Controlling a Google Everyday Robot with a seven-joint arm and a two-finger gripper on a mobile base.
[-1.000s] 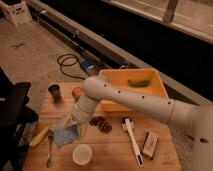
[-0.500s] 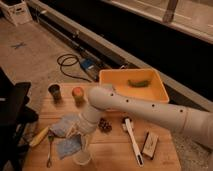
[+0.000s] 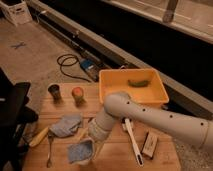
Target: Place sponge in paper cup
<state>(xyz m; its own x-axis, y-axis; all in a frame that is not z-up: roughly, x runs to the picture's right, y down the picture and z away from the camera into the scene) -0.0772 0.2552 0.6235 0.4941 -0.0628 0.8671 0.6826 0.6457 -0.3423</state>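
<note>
A: At the near edge of the wooden table (image 3: 165, 160), the small flat blue sponge (image 3: 80, 151) sits over the rim of the white paper cup (image 3: 86, 161), mostly covering it.
B: Gripper?
A: Gripper (image 3: 88, 144) is right above, fingers closed, apparently clamped on the sponge.
B: So done?
A: Nearly, by the look of it. Carry is done; release and retreat are left.
B: Behind?
A: Pale blue folded cloth (image 3: 65, 125), then small dark cup (image 3: 54, 92), orange-topped cup (image 3: 77, 94), yellow plastic bin (image 3: 131, 88) farthest.
</note>
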